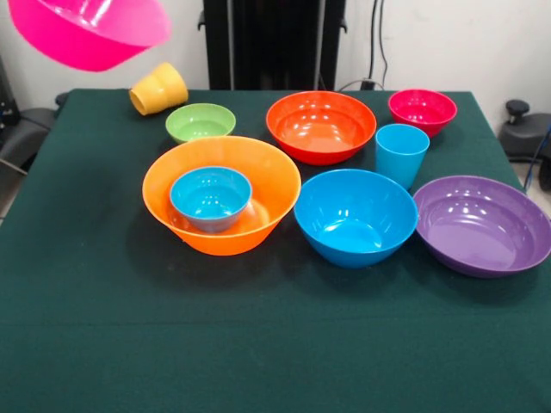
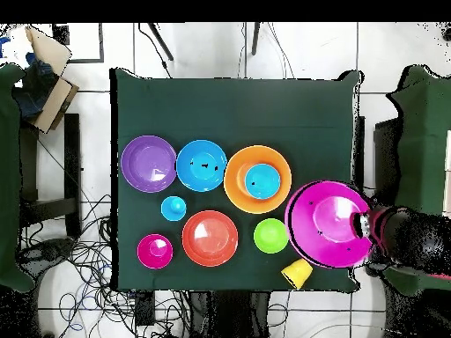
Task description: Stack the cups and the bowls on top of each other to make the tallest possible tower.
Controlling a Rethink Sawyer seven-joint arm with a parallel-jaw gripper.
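Observation:
The large orange bowl point(image 1: 267, 185) stands on the table with the small teal bowl point(image 1: 210, 196) inside it. The large pink bowl point(image 1: 90, 30) hangs tilted in the air over the table's side edge, and in the overhead view the robot's dark gripper point(image 2: 410, 242) holds its rim. The blue bowl point(image 1: 355, 215), purple bowl point(image 1: 482, 224), red-orange bowl point(image 1: 320, 126), magenta bowl point(image 1: 422, 110) and green bowl point(image 1: 200, 122) each stand alone. The light blue cup point(image 1: 401, 153) is upright. The yellow-orange cup point(image 1: 158, 89) lies on its side at the table's far edge. Only the overhead view shows the gripper.
The table point(image 1: 103, 327) has a dark green cloth. Chairs point(image 2: 423, 114) stand at both sides of it, cables lie on the floor point(image 2: 79, 264), and a cardboard box point(image 2: 48, 84) sits off one corner.

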